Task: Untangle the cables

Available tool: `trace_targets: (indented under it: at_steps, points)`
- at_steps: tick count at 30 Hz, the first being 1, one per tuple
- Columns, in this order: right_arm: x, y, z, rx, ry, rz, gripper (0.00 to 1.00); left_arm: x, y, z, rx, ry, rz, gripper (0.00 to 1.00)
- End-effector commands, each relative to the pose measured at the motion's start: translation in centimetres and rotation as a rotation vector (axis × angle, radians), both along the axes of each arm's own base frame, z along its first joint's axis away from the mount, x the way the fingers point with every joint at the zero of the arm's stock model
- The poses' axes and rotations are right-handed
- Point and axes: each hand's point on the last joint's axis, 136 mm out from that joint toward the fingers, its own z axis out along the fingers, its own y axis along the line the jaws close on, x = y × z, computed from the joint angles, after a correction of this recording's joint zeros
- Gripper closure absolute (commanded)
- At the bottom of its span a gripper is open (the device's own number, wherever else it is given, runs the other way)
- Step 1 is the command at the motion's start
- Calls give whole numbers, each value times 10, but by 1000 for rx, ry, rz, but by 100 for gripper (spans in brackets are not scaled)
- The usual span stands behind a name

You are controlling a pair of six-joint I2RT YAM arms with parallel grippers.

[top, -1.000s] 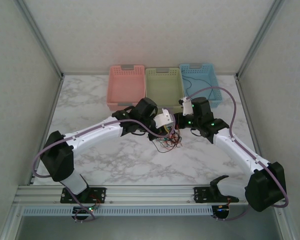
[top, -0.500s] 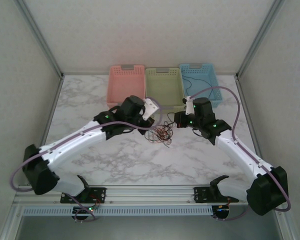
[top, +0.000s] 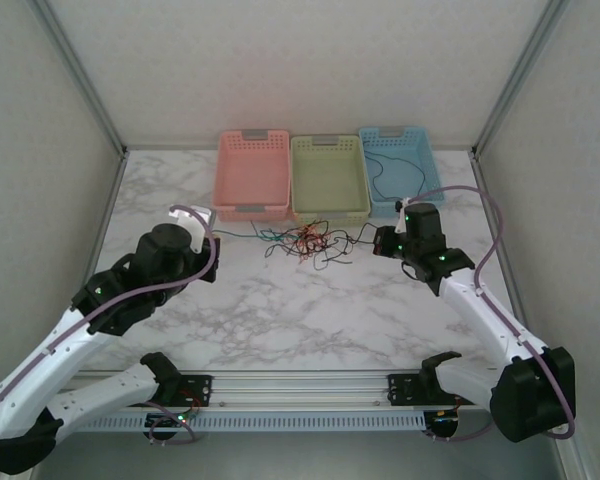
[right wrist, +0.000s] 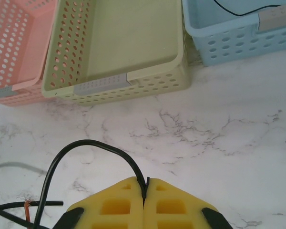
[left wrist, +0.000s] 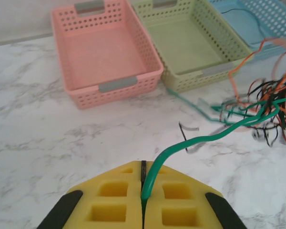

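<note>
Both arms have drawn apart in the last half second. The left tool has swung out to the left side of the worktop, the right tool has backed off to the right, and the knot that hung bunched between them is still a clump, with a cable stretched out toward each tool.

In the left wrist view, the left tool's yellow pads are pressed together on a green cable. This cable rises out of the seam and snakes away to the right into the tangle of cables. The right tool's pads are likewise pinched on a black cable, which arcs up out of the seam and bends down to the left. A brown wire end lies just beside it.

Seen from above, the tangle is a loose mass of red-orange, black and green strands. It sits between the two tools, just in front of the near wall of the green basket. Whether it rests on the marble or hangs a little above it cannot be told.

The pink basket stands to the left of the green one and the blue basket to its right, all three side by side at the far edge. A thin black wire lies inside the blue basket.
</note>
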Motion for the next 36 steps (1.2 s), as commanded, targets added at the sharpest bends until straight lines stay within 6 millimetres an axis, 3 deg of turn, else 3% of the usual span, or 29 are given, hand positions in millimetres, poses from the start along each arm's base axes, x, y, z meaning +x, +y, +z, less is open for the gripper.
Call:
trace_targets:
  at_steps: [1,6,11,22,25,29,31,36]
  points:
    - [-1,-44,-26,-123,71,-160,100,0,57,13,72,-72,242,100]
    - [-3,-68,-46,-182,156,-245,100,-9,91,33,139,-134,355,100]
    - [-4,-77,-59,-177,206,-280,100,-21,119,52,168,-185,436,100]
    - [-7,-73,-62,-162,220,-254,100,-35,143,60,196,-227,495,100]
    - [-6,-56,-61,-89,216,-183,100,-34,135,55,182,-208,449,100]
    - [-5,-22,-52,59,197,-55,100,-26,102,28,129,-133,325,100]
    - [-5,-15,-46,95,181,-22,100,-22,95,16,146,-95,308,100]
    - [-10,8,-13,213,65,95,100,-15,83,-4,171,-50,278,100]
